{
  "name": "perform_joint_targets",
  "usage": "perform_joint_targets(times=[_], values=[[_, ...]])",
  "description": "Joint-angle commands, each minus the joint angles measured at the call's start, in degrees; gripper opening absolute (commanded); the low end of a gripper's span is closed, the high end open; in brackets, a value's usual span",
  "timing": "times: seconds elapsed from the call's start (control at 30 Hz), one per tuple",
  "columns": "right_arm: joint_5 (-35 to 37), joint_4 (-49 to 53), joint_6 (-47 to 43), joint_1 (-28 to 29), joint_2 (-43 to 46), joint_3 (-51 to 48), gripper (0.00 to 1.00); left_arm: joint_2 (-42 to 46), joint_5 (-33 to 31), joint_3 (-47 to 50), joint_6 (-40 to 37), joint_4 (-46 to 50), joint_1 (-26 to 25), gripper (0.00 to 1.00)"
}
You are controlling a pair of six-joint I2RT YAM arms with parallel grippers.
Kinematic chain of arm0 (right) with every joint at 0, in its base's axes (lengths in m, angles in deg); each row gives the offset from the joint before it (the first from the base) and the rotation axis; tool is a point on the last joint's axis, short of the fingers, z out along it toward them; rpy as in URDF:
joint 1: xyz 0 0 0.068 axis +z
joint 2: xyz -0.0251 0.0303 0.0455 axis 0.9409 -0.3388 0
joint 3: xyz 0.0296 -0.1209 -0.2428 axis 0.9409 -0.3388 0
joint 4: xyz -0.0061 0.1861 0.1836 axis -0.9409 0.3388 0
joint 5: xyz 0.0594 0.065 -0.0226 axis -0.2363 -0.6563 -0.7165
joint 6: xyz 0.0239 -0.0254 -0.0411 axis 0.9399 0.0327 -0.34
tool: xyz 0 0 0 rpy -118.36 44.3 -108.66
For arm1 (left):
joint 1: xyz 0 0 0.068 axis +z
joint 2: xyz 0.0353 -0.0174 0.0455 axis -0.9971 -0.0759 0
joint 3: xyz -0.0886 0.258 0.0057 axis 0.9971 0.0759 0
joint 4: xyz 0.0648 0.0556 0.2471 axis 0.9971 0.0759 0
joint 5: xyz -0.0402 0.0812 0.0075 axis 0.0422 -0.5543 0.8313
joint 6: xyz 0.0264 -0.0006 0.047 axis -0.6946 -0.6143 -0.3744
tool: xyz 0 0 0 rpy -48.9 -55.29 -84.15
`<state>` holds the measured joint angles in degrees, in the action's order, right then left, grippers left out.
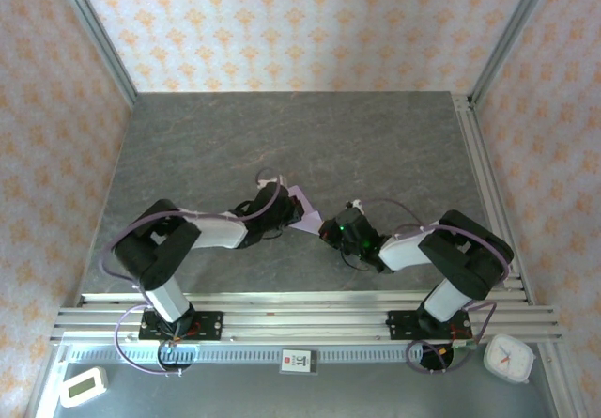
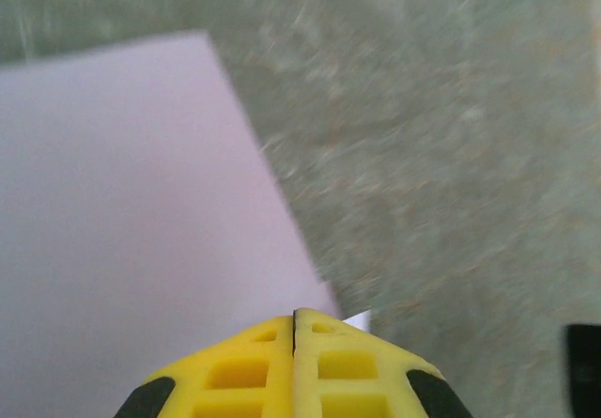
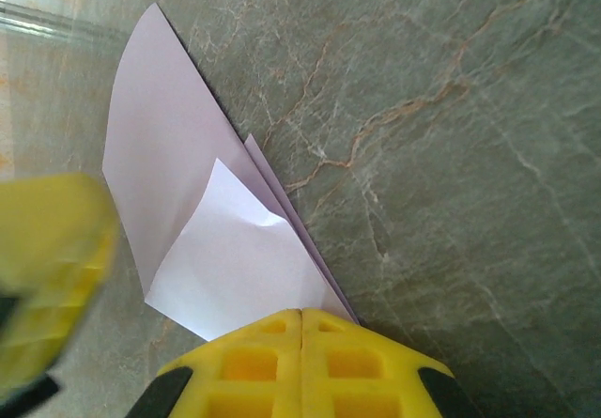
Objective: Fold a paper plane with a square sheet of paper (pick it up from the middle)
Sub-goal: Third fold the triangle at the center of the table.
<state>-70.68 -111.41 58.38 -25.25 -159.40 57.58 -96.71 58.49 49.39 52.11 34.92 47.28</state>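
The left gripper [image 2: 295, 317] and right gripper [image 3: 300, 313] are both pressed fully closed, the left above and the right touching the edge of a partly folded lilac paper [image 3: 178, 183] on a grey table [image 3: 451, 155]; whether the right one pinches it is unclear.

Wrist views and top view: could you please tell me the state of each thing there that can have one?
Square sheet of paper: partly folded, a paler flap turned over on it, lying on the table.
Left gripper: shut, tips by the paper's corner.
Right gripper: shut, tips at the paper's folded edge.

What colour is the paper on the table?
Pale lilac; the thin folded paper sheet shows best in the right wrist view.
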Motion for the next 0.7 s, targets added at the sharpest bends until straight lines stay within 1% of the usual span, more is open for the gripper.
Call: perform_joint_targets(times=[0.0,0.1,0.2,0.33,0.4,0.47,0.57,0.67], values=[[1.63,10.96,-2.02,-0.15,-4.05,-0.12,0.0,-2.78,2.29,1.16,-0.97,-2.72,-0.57,0.0],[2.27,12.49,-2.77,-0.39,-3.19,0.33,0.0,-4.73,-0.25,3.29,0.86,-2.61,-0.62,0.0],[3.93,15.22,-3.07,-1.89,-0.08,-0.98,0.0,-5.94,-2.82,5.14,2.61,-1.67,-0.56,0.0],[5.81,18.43,-3.36,-5.12,9.17,-4.91,0.0,-6.59,-3.67,7.12,4.2,-2.65,-0.57,0.0],[6.7,20.45,-4.85,-5.28,13.93,-4.82,0.0,-6.64,-3.88,7.53,4.64,-3.02,-0.55,0.0],[6.05,20.13,-6.77,-5.24,17.46,-3.77,0.04,-6.71,-4.02,7.67,4.63,-3.3,-0.57,0.0],[4.81,20.8,-10.72,-4.09,18.0,1.33,0.08,-7.24,-3.55,7.32,4.57,-3.21,-0.63,0.0],[4.63,21.65,-11.44,-1.54,14.16,7.57,0.07,-8.01,-2.88,7.06,4.87,-3.78,-0.56,0.0]])
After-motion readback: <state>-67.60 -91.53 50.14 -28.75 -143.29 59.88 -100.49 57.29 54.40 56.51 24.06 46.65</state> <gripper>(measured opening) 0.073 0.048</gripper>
